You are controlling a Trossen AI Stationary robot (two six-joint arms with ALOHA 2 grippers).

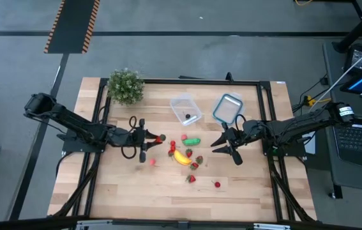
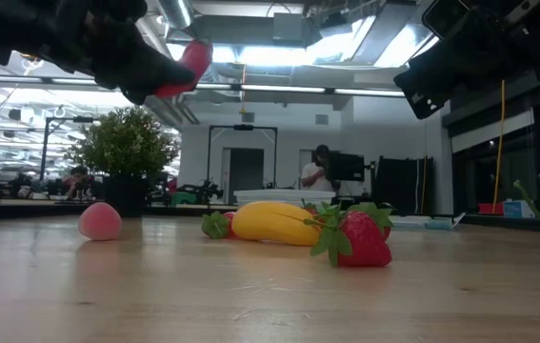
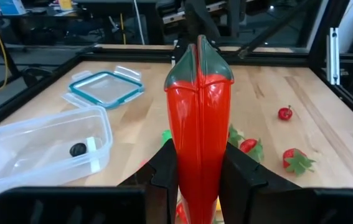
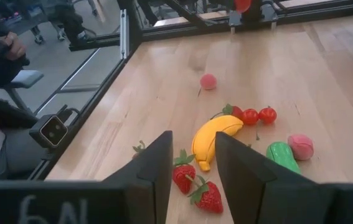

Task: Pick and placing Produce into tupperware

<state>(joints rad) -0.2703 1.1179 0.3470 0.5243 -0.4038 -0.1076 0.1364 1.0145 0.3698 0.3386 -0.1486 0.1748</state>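
The left tool [image 3: 198, 180], clenched on a red pepper [image 3: 199, 118], could drop it short of the tupperware [image 3: 39, 146] if the slick piece slips, while the right tool [image 4: 192, 168] hangs released.

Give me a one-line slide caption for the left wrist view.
Left gripper holds a red pepper upright above the table, clear tupperware and blue-rimmed lid beyond.
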